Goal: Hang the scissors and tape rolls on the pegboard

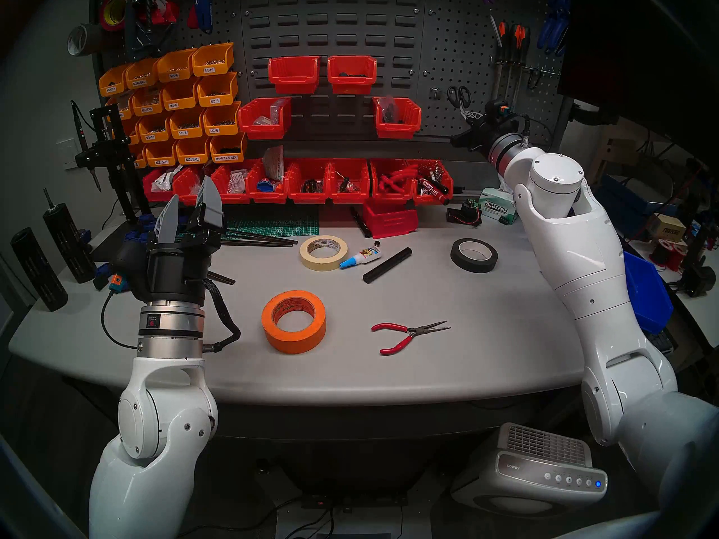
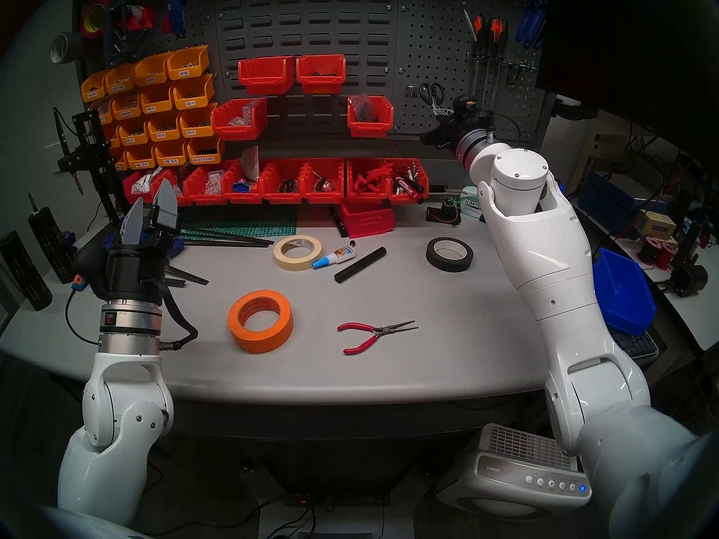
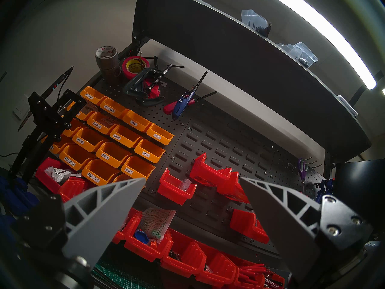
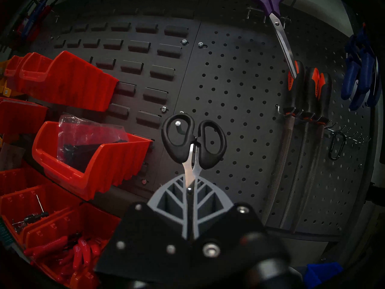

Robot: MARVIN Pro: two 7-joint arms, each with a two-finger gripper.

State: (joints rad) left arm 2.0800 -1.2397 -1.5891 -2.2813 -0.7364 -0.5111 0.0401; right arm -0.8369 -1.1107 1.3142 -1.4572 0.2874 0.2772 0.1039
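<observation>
Because the black-handled scissors (image 4: 193, 143) look light and stiff, the right gripper (image 4: 189, 188) pinches their slippery blades, both loops still off the pegboard hook (image 4: 179, 127); left gripper (image 3: 191, 201) gapes empty.

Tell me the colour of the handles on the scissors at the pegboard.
Black; the scissors show best in the right wrist view.

Readable: "KIMTECH" on tissue box (image 1: 499, 206) — "coway" on air purifier (image 1: 544, 466).
</observation>
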